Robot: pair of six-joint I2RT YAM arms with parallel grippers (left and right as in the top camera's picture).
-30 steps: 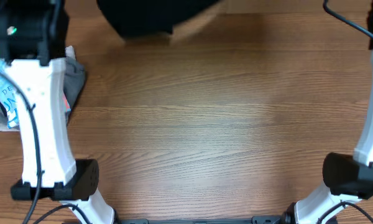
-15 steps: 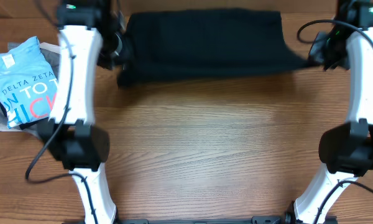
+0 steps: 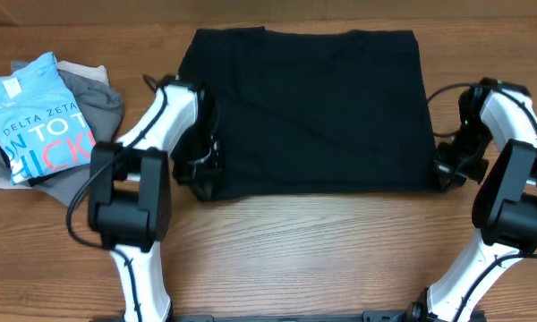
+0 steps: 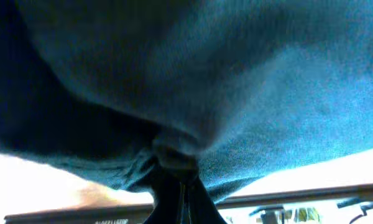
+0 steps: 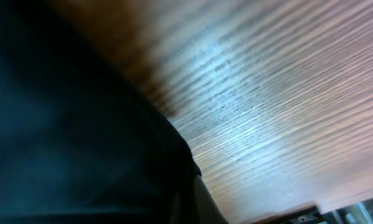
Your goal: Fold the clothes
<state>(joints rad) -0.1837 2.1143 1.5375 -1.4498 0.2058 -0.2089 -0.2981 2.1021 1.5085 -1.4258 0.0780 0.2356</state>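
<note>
Wood-grain brown table, plain black fabric garment spread flat.
Left gripper and right gripper pinch its near corners.

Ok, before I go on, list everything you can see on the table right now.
black garment: one, plain black, spread flat across the far middle of the table
tee: one, light blue with white and pink lettering, far left, lying on the grey pile
grey garments: count unclear, grey, crumpled under and beside the tee
table: one, brown wood grain, under everything
left arm: one, white and black, reaching to the garment's near left corner
right arm: one, white and black, reaching to the near right corner
left tool: one, black, shut on the garment's near left corner
right tool: one, black, shut on the near right corner
</note>
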